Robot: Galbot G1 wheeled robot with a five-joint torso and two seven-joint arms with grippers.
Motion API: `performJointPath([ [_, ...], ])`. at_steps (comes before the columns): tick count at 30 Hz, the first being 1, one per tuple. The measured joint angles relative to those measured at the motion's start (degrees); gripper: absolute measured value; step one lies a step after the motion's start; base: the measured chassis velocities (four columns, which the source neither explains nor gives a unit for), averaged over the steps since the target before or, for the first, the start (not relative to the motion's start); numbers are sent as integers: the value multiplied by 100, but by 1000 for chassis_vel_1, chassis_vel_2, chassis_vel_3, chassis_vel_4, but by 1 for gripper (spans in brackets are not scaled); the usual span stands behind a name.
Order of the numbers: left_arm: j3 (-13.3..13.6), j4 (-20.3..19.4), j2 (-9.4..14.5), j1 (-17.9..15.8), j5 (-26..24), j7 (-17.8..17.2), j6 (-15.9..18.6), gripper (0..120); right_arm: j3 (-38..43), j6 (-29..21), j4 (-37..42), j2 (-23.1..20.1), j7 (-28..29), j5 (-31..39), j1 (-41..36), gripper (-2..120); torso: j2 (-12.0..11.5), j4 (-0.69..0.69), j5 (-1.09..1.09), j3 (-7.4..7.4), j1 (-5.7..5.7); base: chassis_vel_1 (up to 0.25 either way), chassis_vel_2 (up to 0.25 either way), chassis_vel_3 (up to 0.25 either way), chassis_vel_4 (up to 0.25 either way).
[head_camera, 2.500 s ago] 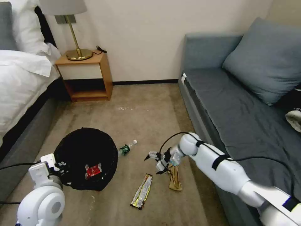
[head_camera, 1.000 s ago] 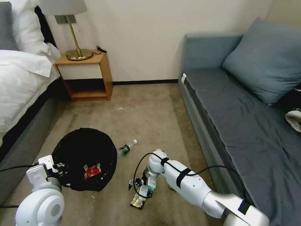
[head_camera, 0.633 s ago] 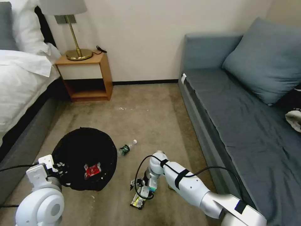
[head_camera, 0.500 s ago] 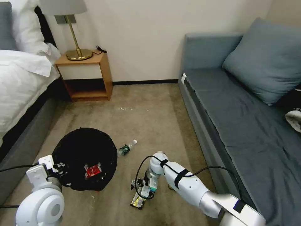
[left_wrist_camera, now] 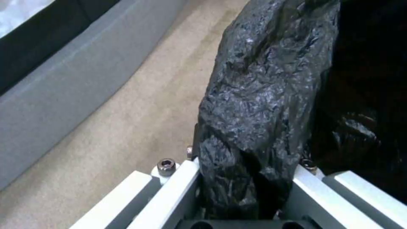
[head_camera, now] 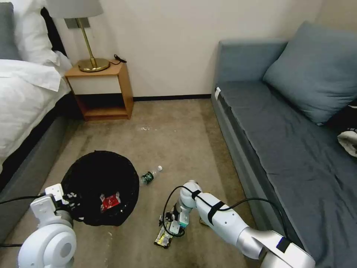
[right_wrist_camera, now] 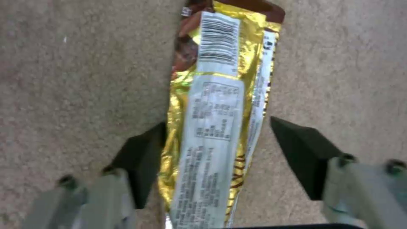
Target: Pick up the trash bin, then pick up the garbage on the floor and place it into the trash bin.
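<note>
Your left pincer [head_camera: 68,197] grips the trash bin [head_camera: 100,186], 1 red wrapper [head_camera: 110,202] inside. Right pincer [right_wrist_camera: 218,157] straddles the yellow-silver wrapper [right_wrist_camera: 216,127], spread wide; bottle [head_camera: 150,176] remains.

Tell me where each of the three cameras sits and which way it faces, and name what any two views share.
Head view: high on the robot, facing down at the carpet; both arms show, trash bin ahead-left.
Left wrist view: behind the left gripper, looking along the black bag rim it clamps.
Right wrist view: above the right gripper, facing the floor; open fingers straddle the yellow-silver wrapper.
Shared: head and right wrist views both show the wrapper; head and left wrist, the bin.
</note>
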Motion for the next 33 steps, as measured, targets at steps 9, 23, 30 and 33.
performJointPath([
  [9,11,-32,-16,19,27,-2,0,1,61,-21,37,-20,-79,164,3,30,0,2,2,0,0,0,0,0,0],
  [23,47,-54,1,26,58,-2,0,1,358,-152,383,-361,-499,1130,99,0,0,2,2,0,0,0,0,0,0],
  [30,96,-59,-9,42,95,0,0,1,1085,-587,809,-1033,-860,2701,286,0,0,2,3,0,0,0,0,0,0],
  [33,100,-38,-3,40,101,-1,0,1,1320,-772,976,-1296,-874,3228,278,0,0,2,2,1,0,0,0,0,0],
])
